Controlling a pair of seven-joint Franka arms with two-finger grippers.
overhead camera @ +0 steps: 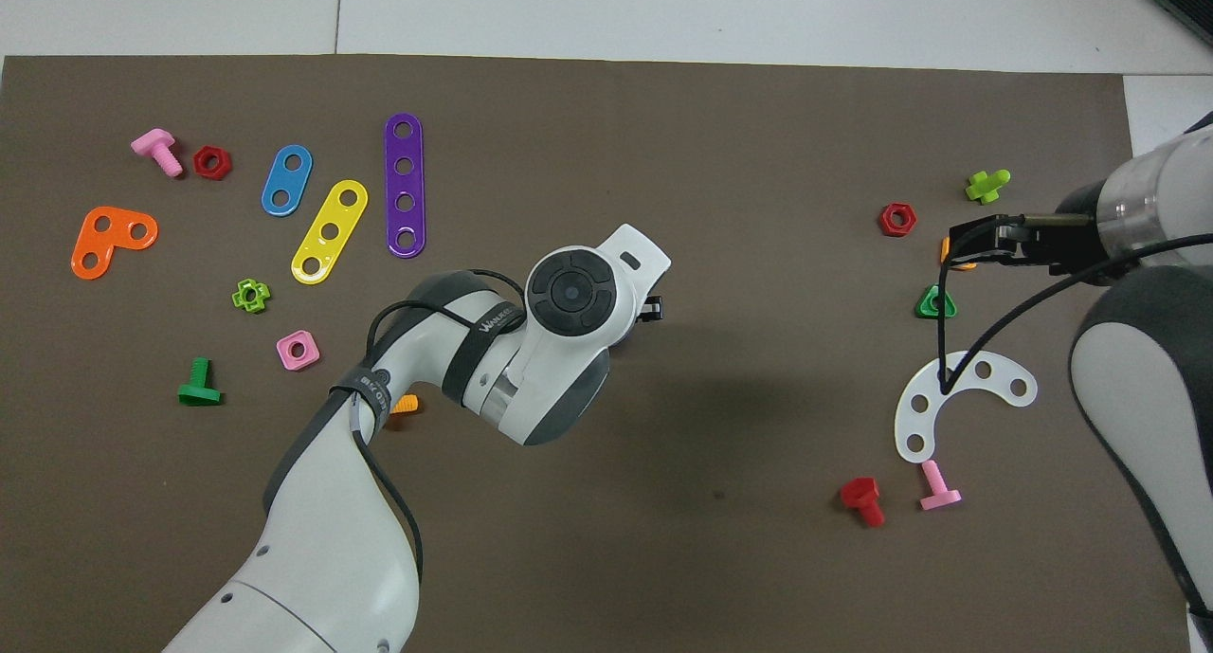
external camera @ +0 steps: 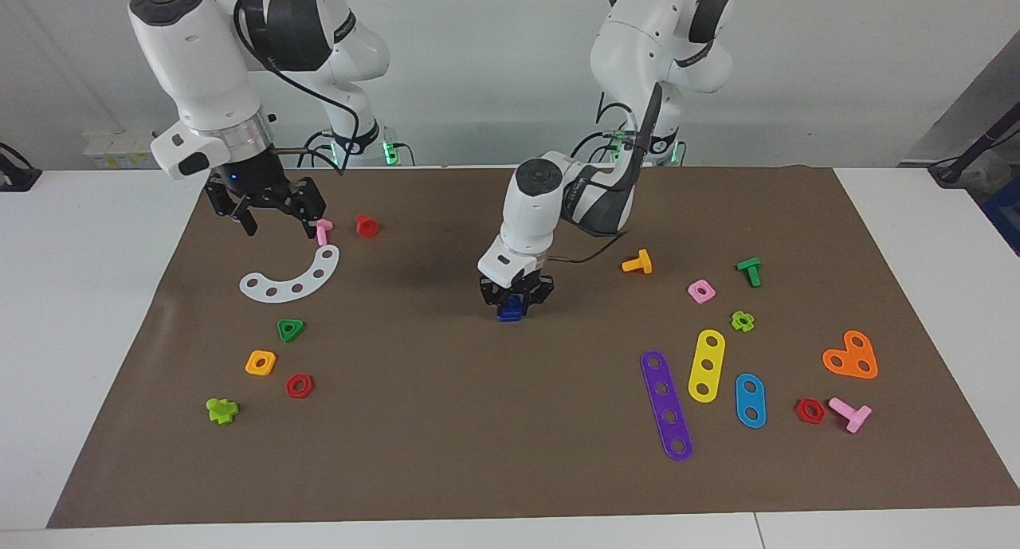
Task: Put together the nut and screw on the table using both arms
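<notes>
My left gripper (external camera: 515, 300) is down at the middle of the brown mat (external camera: 446, 421) on the white table (external camera: 80, 310). Its fingers stand around a small dark blue piece (external camera: 510, 311) that rests on or just above the mat. I cannot tell whether this piece is the nut, the screw, or both joined. In the overhead view the left arm's wrist (overhead camera: 569, 298) hides the piece. My right gripper (external camera: 279, 224) is open and empty, raised over the mat at the right arm's end, above a white curved strip (external camera: 291, 280). It also shows in the overhead view (overhead camera: 962, 245).
At the right arm's end lie a pink bolt (external camera: 323, 232), a red bolt (external camera: 366, 225), a green triangular nut (external camera: 291, 330), an orange square nut (external camera: 260, 362) and a red hex nut (external camera: 300, 386). At the left arm's end lie an orange bolt (external camera: 637, 262), a pink nut (external camera: 701, 292) and a purple strip (external camera: 666, 405).
</notes>
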